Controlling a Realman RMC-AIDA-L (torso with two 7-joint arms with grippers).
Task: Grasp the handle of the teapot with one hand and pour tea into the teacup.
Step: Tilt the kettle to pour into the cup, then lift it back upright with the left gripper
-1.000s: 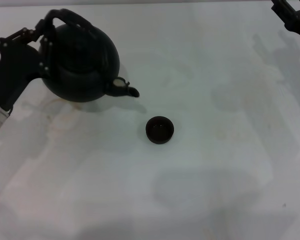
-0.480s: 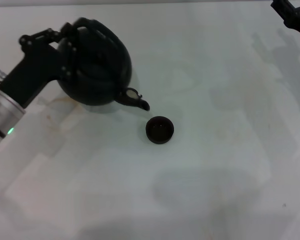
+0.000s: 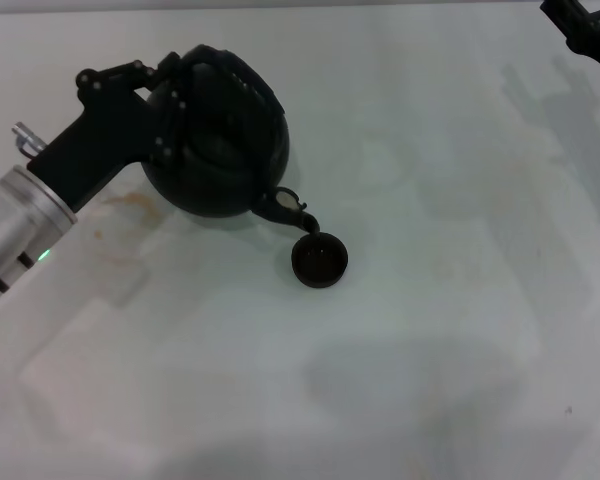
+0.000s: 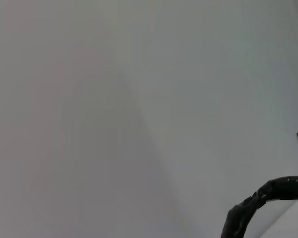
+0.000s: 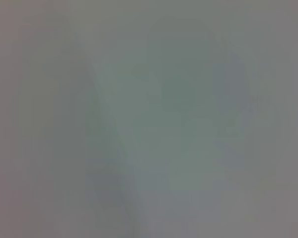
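Note:
The round black teapot (image 3: 220, 140) hangs tilted above the white table, held by my left gripper (image 3: 160, 100), which is shut on the handle (image 3: 185, 75) at the pot's left side. Its short spout (image 3: 295, 212) points down and right, with its tip right over the rim of the small dark teacup (image 3: 320, 260). The teacup stands upright on the table. In the left wrist view only a curved piece of the dark handle (image 4: 258, 198) shows against the table. My right gripper (image 3: 590, 30) stays parked at the far right corner.
A white table (image 3: 430, 350) spreads around the cup, with faint brownish stains (image 3: 120, 215) left of the teapot. The right wrist view shows only plain pale surface.
My left arm has carried the teapot to the right and tipped it forward. The spout has swung down from beside the cup to directly over its rim.

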